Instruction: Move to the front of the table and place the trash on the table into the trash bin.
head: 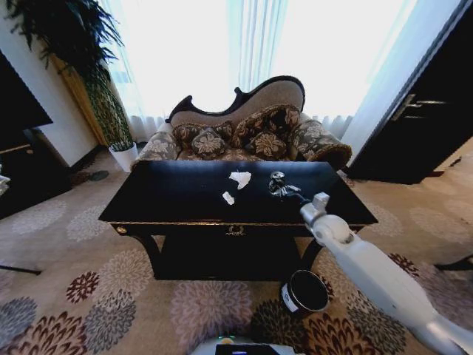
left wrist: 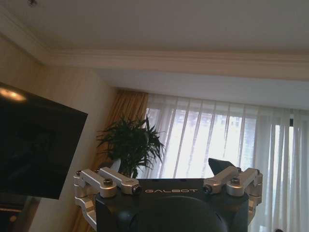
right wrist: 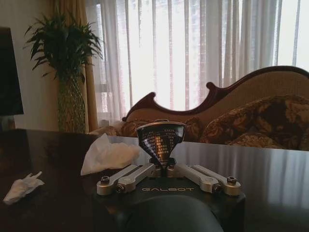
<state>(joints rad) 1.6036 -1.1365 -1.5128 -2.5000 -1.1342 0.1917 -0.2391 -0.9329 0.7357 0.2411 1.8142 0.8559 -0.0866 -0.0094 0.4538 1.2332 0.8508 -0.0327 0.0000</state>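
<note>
The glossy black table (head: 170,198) stands in front of me. On it lie two crumpled white paper scraps (head: 240,178) (head: 228,198), which the right wrist view shows as a big scrap (right wrist: 108,154) and a small scrap (right wrist: 21,187). My right arm reaches over the table's right front. Its gripper (head: 284,189) (right wrist: 161,163) is shut right by the crushed dark can (head: 278,184) (right wrist: 161,140), low over the tabletop. The dark trash bin (head: 304,292) stands on the carpet below the right arm. My left gripper (left wrist: 166,169) points up toward the ceiling, open and holding nothing.
A patterned sofa (head: 251,137) stands right behind the table. A white plant pot (head: 124,155) with a tall plant is at the back left, a black cabinet (head: 26,166) at the left and a dark door (head: 429,118) at the right. Patterned carpet lies in front.
</note>
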